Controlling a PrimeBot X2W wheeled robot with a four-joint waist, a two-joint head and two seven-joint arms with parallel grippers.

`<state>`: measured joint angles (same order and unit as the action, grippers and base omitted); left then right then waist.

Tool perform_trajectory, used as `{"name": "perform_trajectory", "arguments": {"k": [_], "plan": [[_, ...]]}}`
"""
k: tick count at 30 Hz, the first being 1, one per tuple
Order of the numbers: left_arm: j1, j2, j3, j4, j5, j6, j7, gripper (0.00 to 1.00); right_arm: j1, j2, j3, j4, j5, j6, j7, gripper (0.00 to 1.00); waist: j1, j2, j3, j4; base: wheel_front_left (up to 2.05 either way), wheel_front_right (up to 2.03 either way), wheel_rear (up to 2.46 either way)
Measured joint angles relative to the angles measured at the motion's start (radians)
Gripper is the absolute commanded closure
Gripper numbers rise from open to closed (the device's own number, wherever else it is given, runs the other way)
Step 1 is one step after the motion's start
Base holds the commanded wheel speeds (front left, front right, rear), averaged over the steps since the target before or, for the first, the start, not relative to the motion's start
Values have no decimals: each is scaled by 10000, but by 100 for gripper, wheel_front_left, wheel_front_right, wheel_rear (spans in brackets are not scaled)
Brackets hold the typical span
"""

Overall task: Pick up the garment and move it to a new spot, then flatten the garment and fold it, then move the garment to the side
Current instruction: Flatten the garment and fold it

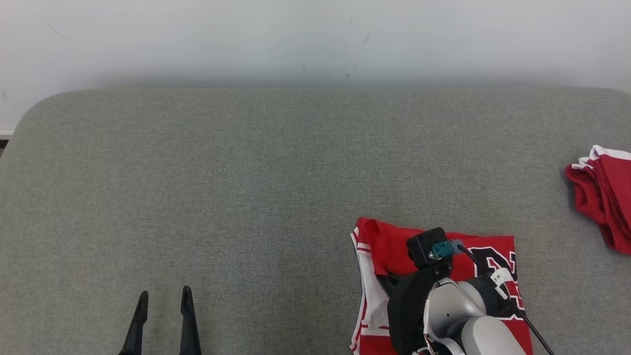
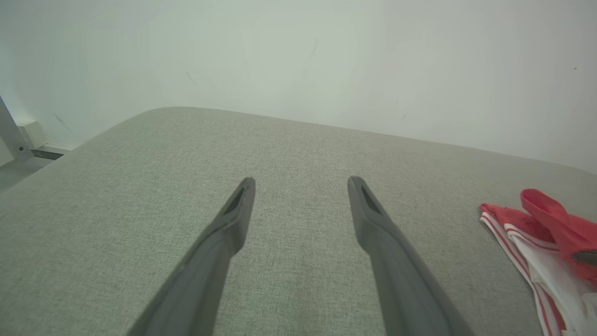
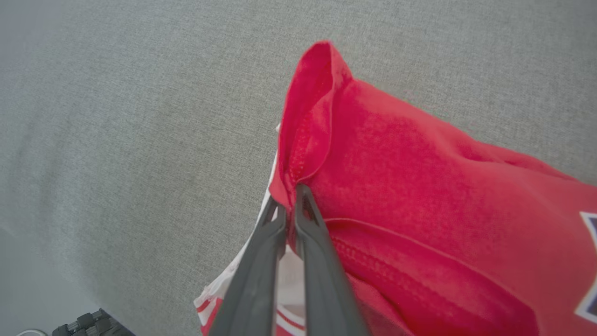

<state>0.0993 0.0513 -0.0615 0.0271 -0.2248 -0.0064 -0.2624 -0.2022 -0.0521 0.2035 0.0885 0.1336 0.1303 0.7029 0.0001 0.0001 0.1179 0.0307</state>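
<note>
The garment [image 1: 485, 256] is a red jersey with white side stripes and a dark number, lying partly folded at the near right of the grey padded table [image 1: 276, 187]. My right gripper [image 3: 291, 196] is shut on a red hem of the garment [image 3: 419, 177], and that edge stands lifted in a loose fold. The head view has my right wrist covering the middle of the jersey. My left gripper [image 1: 164, 295] rests at the near left, open, with nothing between its fingers [image 2: 233, 219]. The left wrist view has the jersey's striped edge [image 2: 527, 228] far to the right.
A second red and white cloth [image 1: 604, 192] lies bunched at the table's right edge. A pale wall [image 1: 315, 39] runs behind the table. Bare grey padding spreads across the left and centre.
</note>
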Motion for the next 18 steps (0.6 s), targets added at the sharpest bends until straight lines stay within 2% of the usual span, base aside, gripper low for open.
{"name": "perform_trajectory", "arguments": {"k": [1,2,3,4,8,12,15,18], "plan": [[-1,0,-13,0,4,8,0,0,-34,-2,61,65,113,0,-42,100,0,0,1,-3,0,0,0],[-4,-2,-19,0,8,8,0,0,-59,-2,125,98,341,0,-96,15,0,0,1,-5,0,0,0],[-12,-2,-35,2,17,8,0,0,-77,-2,180,132,673,0,-171,15,-1,0,1,-5,0,0,0],[-27,-2,-48,2,17,8,0,0,-82,0,186,155,941,0,-201,0,-1,0,-1,-6,0,0,0],[-64,0,-84,2,17,6,0,0,-122,0,265,19,1998,0,-443,0,0,0,-31,4,0,0,0],[-60,-2,-90,8,17,8,0,0,-185,4,42,-541,2587,0,-617,0,0,0,-85,-12,0,0,0],[-36,-2,-82,13,19,12,0,0,-180,6,-568,-1101,2928,0,-798,0,0,0,-132,-29,0,0,0],[-2,-2,-69,15,42,19,0,0,-116,8,-1557,-1599,2497,0,-874,0,-1,0,-181,-52,0,0,0]]}}
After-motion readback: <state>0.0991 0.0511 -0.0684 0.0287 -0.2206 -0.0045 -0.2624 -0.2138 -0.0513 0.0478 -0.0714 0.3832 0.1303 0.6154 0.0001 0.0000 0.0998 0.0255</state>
